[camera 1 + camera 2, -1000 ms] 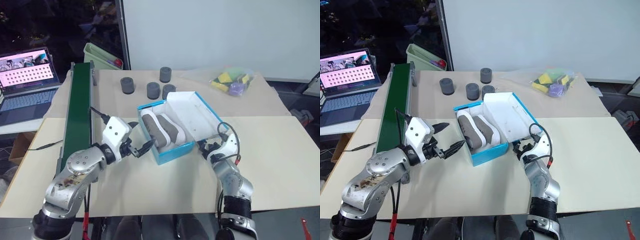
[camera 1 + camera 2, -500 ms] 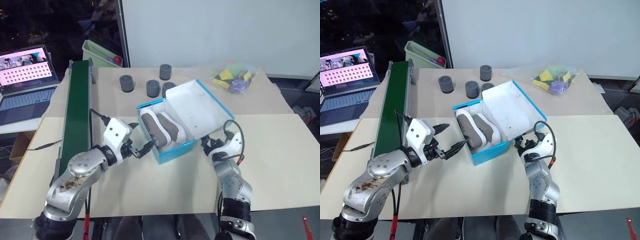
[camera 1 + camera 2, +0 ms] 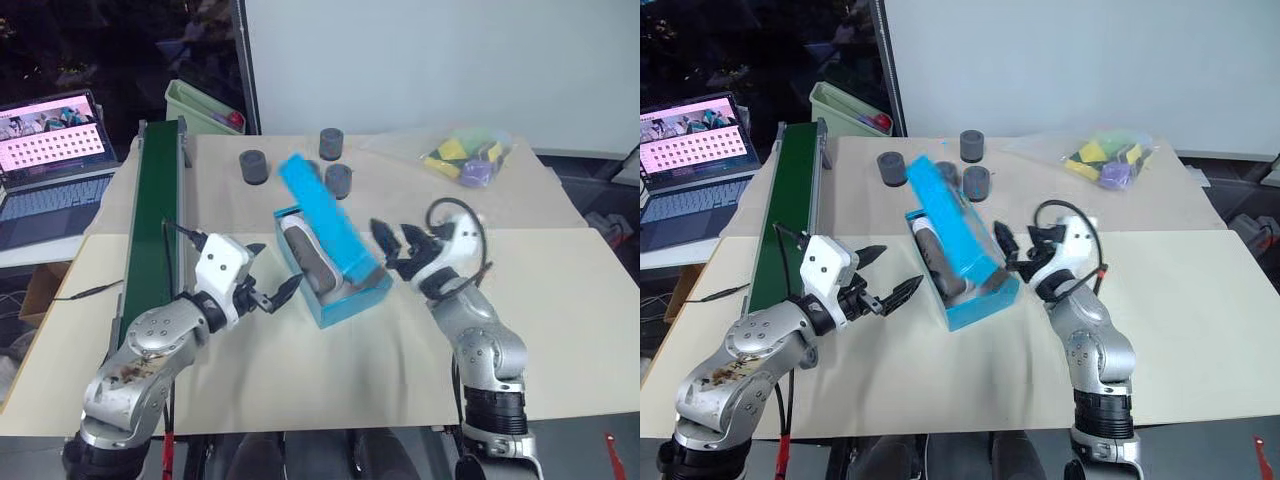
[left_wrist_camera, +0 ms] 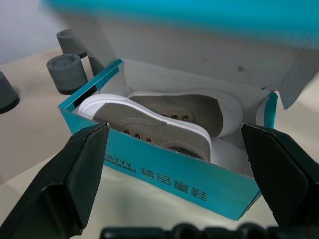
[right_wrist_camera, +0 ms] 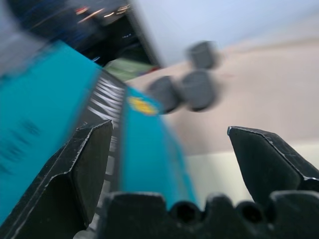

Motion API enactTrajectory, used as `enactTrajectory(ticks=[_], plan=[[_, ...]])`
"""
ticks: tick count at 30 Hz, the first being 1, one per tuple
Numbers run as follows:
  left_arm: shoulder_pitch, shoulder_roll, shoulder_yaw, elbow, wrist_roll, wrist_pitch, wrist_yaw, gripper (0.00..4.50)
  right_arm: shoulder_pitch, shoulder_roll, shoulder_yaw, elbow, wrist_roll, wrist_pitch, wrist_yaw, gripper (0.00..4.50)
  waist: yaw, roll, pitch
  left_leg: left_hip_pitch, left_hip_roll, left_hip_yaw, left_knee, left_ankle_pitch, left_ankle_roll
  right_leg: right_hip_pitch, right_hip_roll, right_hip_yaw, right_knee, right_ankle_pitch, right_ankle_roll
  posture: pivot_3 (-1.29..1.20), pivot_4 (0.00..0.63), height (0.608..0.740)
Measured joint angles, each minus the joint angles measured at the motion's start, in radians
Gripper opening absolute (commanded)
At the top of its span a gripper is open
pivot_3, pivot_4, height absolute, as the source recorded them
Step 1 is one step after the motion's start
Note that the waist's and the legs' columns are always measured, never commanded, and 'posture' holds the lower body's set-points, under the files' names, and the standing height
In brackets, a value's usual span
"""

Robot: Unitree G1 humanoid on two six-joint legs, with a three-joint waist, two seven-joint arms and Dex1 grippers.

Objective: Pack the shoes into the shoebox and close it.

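Observation:
The blue shoebox [image 3: 352, 299] stands mid-table with its lid [image 3: 322, 222] tipped over the opening, slanting down toward the right. The two grey-brown shoes [image 4: 169, 115] with white soles lie side by side inside it. My left gripper [image 3: 270, 270] is open just left of the box, level with its long printed side [image 4: 189, 181], touching nothing. My right gripper [image 3: 395, 248] is open and raised on the right, right behind the lid's blue outer face [image 5: 45, 124]; whether it touches the lid I cannot tell.
Four dark grey cylinders [image 3: 254, 167] [image 3: 331, 144] [image 3: 339, 181] stand behind the box. A green conveyor [image 3: 158, 220] runs along the left side, beyond it a laptop [image 3: 55, 130]. A bag of coloured pieces [image 3: 462, 160] lies far right, a green bin [image 3: 200, 105] far left.
The lid has swung from lying back open to leaning over the shoes. My right gripper rose and moved left behind it. The left gripper stayed put.

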Motion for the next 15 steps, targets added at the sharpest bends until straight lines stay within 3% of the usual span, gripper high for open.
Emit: enactTrajectory(ticks=[5, 12, 15], plan=[[0.0, 0.0, 0.011, -0.015, -0.012, 0.018, 0.011, 4.5, -0.064, -0.082, 0.15, -0.015, -0.072, 0.043, 0.097, 4.45, 0.0, 0.0, 0.0, 0.0, 0.0, 0.0, 0.0, 0.0, 0.0, 0.0, 0.0, 0.0, 0.0, 0.0, 0.0, 0.0, 0.15, 0.729], [-0.004, -0.001, 0.013, -0.017, -0.014, 0.02, 0.023, 4.5, -0.196, -0.034, 0.234, 0.106, -0.128, 0.035, 0.155, 4.45, 0.004, 0.0, 0.0, 0.0, 0.0, -0.001, 0.0, 0.0, 0.0, 0.0, 0.0, 0.0, 0.0, 0.0, 0.0, 0.0, 0.15, 0.729], [-0.005, -0.004, 0.012, -0.022, -0.014, 0.02, 0.032, 4.5, -0.273, 0.019, 0.282, 0.264, -0.178, -0.017, 0.208, 4.45, 0.0, 0.0, 0.0, 0.0, 0.0, -0.001, 0.0, 0.0, 0.0, 0.0, 0.0, -0.001, 0.0, 0.001, 0.0, 0.0, 0.15, 0.729]])
